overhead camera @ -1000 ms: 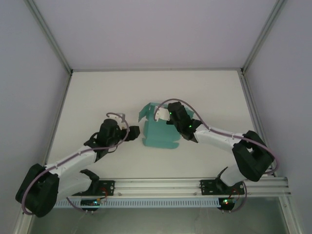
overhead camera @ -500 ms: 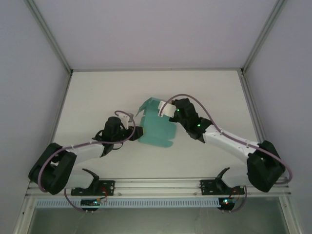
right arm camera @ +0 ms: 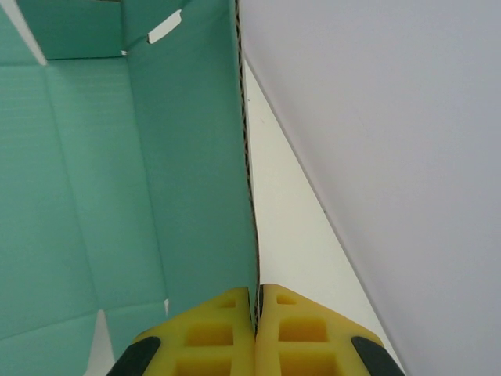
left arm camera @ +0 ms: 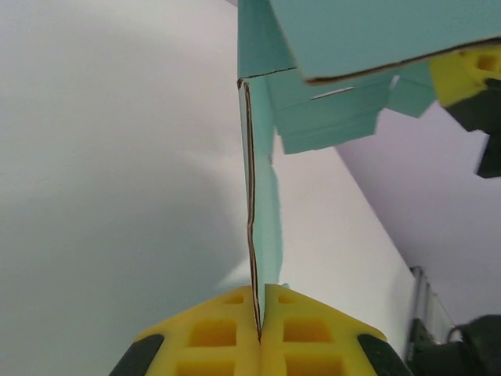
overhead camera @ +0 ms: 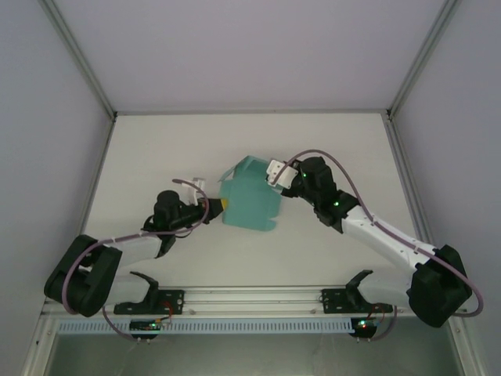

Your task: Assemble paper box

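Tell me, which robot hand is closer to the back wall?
Right. The right gripper, pinching the right edge of the teal paper box, sits further toward the back wall. The left gripper, pinching the box's left edge, sits nearer the arm bases.

No writing, label, brand or number can be read. The teal paper box (overhead camera: 249, 205), gripped edge-on in the left end effector (left arm camera: 259, 291) and the right end effector (right arm camera: 256, 293), shows only plain card.

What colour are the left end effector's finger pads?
Yellow pads, best seen in the left wrist view.
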{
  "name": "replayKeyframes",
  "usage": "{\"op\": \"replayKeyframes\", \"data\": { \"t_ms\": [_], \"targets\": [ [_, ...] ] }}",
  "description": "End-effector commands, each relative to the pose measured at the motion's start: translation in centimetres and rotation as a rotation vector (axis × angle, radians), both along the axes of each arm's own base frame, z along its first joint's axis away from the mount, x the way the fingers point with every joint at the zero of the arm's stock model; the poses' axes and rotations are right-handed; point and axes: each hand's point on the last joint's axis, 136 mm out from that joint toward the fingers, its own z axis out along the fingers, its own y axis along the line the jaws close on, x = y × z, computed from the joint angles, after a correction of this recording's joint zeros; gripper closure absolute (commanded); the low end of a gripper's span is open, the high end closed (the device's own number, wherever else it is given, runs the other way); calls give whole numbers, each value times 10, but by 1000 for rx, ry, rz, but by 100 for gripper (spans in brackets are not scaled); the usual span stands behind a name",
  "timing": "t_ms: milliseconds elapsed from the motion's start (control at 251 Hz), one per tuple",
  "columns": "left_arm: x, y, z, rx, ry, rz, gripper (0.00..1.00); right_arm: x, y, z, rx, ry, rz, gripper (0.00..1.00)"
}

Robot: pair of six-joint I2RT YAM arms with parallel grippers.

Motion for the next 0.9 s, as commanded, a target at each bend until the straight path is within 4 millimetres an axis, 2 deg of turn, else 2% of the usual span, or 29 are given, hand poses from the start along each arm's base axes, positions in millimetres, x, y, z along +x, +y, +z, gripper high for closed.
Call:
{"op": "replayKeyframes", "data": {
  "t_ms": [0, 148, 231, 279, 355, 423, 487, 559, 627, 738, 802, 898],
  "targets": [
    [-17, -10, 61, -140, -151, -127, 100, 2, -4, 2, 57, 20, -4, 100],
    [-14, -6, 63, -138, -92, -91, 100, 4, -5, 3, 73, 19, -4, 100],
    [0, 2, 48, -74, 27, 6, 100, 5, -6, 4, 73, 17, -11, 100],
    [6, 8, 35, -4, 92, 58, 86, 7, -8, 6, 68, 15, -26, 100],
    [10, 18, 15, 76, 151, 118, 77, 6, -8, 1, 46, 51, -23, 100],
    [12, 29, -4, 149, 202, 181, 60, 7, -10, -5, 16, 85, -35, 100],
    [15, 42, -22, 226, 255, 252, 40, 8, -12, -13, -28, 103, -40, 100],
    [17, 52, -28, 296, 265, 294, 27, 6, -6, -25, -62, 165, -12, 100],
    [22, 62, -26, 360, 254, 334, 15, 6, -2, -38, -103, 221, -1, 100],
    [35, 92, -25, 472, 260, 490, 8, 14, 6, -53, -186, 223, -10, 100],
    [45, 113, -22, 493, 314, 607, 7, 18, 11, -56, -198, 231, -1, 100],
    [61, 121, -14, 498, 336, 663, 10, 23, 16, -59, -205, 243, 6, 100]
  ]
}}
